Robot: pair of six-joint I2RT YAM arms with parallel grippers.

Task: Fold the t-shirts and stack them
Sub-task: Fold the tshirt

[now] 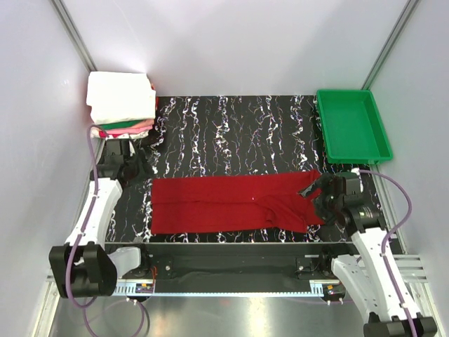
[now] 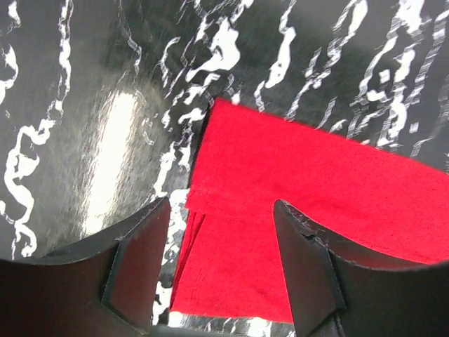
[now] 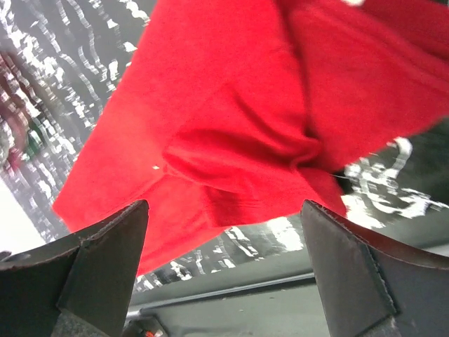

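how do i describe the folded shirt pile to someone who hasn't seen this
Find the black marbled table and go to its far left corner, opposite the green tray at far right. The folded shirt pile sits there, white on top with green and pink layers beneath. Unlike the red shirt stretched along the near edge, it is a compact stack.

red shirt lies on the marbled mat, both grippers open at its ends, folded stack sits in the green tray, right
Not the stack. The top view shows the folded stack at the far left corner, while the green tray at the far right is empty. The red shirt does lie on the marbled mat, left gripper and right gripper open at its ends.
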